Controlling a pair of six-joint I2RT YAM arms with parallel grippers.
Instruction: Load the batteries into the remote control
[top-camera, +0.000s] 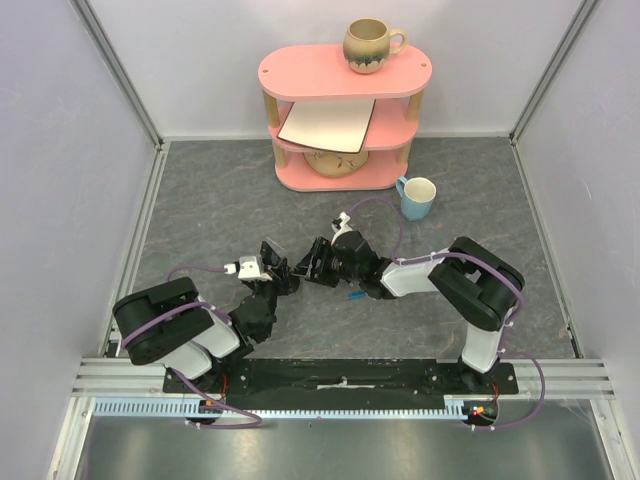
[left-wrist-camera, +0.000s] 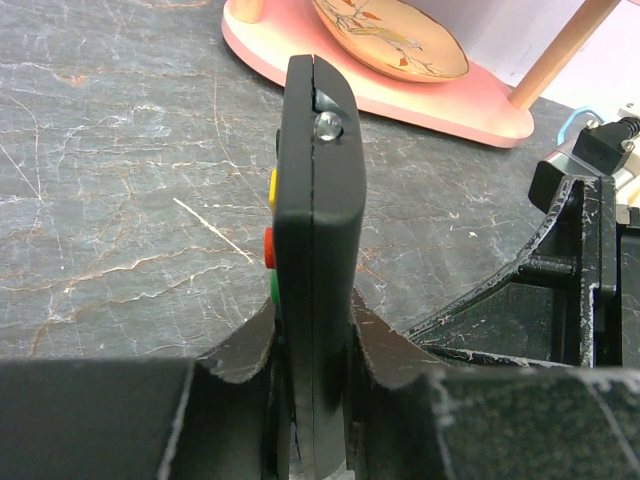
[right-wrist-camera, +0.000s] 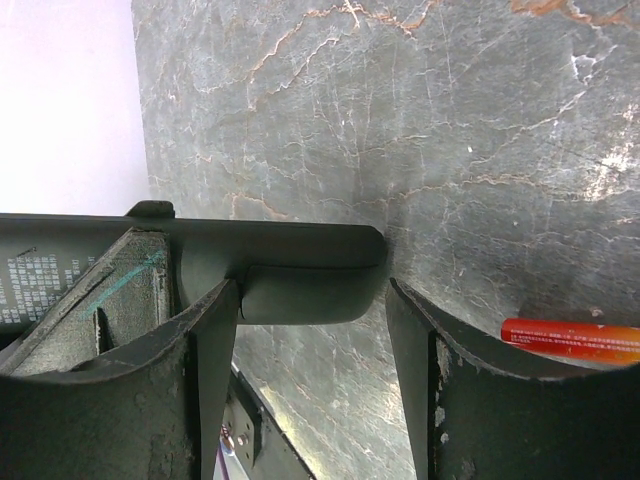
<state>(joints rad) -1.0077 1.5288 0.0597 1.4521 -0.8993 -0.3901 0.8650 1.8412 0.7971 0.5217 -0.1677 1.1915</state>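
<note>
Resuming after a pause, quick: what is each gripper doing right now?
Left gripper: closed on the remote control.
Right gripper: jaws apart at the remote's end; grip cannot be told.

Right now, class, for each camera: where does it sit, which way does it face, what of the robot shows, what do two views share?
Top external: above and behind the bases, looking down on the table and pink shelf; both arms show.
Left wrist: on the left arm, looking along the left gripper clamping the remote control.
Right wrist: on the right arm, looking down past the right gripper at the table.
Shared: both wrist views show the remote control.
</note>
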